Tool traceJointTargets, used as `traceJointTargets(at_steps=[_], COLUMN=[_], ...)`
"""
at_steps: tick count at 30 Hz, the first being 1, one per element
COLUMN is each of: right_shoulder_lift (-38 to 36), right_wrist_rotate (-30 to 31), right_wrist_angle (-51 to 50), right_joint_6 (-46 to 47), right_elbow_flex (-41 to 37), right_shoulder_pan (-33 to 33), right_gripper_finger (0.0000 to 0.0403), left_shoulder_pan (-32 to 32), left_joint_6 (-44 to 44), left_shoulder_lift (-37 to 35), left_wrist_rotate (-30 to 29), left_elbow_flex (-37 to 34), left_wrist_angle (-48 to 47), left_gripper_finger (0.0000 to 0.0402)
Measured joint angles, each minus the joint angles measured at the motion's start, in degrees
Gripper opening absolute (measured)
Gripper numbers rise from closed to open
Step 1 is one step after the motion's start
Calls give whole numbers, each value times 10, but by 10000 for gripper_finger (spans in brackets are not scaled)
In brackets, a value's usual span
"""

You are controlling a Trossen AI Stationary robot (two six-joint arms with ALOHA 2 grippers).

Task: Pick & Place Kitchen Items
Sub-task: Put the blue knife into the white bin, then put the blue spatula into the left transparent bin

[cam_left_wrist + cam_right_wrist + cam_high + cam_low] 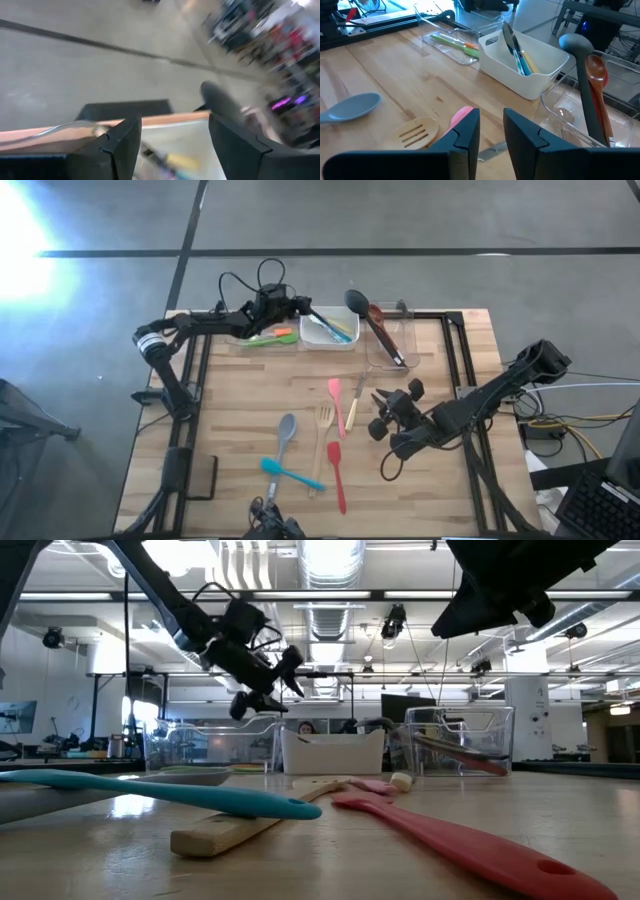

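Observation:
My left gripper stands open above the left end of the white tub, with nothing between its fingers. In the tub lie yellow, teal and grey utensils. My right gripper hovers over the table's right middle, its fingers a narrow gap apart and empty. On the table lie a pink spatula, a wooden fork, a grey spoon, a teal spatula, a red spatula and a cream-handled utensil.
A shallow clear tray with green and orange utensils sits left of the white tub. A clear tub to its right holds a black ladle and a brown spoon. Bare wood lies along the table's left side.

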Motion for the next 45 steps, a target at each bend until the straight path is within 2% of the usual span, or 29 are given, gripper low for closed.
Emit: traceJointTargets(at_steps=[6, 11, 16, 21, 26, 32, 38, 45], right_shoulder_lift=[0, 0, 0, 0, 0, 0, 0, 0], right_wrist_rotate=[-1, -10, -13, -15, -15, -15, -15, -15], right_wrist_angle=[0, -1, -2, -2, -2, 0, 7, 20], right_joint_6=[0, 0, 0, 0, 2, 10, 11, 11], right_elbow_flex=[0, 0, 0, 0, 0, 0, 0, 0], right_shoulder_pan=[0, 0, 0, 0, 0, 0, 0, 0], right_gripper_finger=[86, 77, 70, 70, 79, 88, 90, 78], left_shoulder_pan=[-2, -8, -28, -78, -175, -352, -514, -630], left_joint_6=[87, 165, 237, 265, 248, 216, 196, 193], left_shoulder_lift=[-25, -62, -121, -199, -262, -288, -275, -221], left_wrist_rotate=[12, 88, 154, 161, 161, 141, 100, 51], left_elbow_flex=[50, 95, 137, 145, 144, 144, 144, 143], left_wrist_angle=[-132, -233, -401, -544, -644, -666, -668, -673], left_gripper_finger=[234, 234, 233, 233, 234, 234, 234, 234])
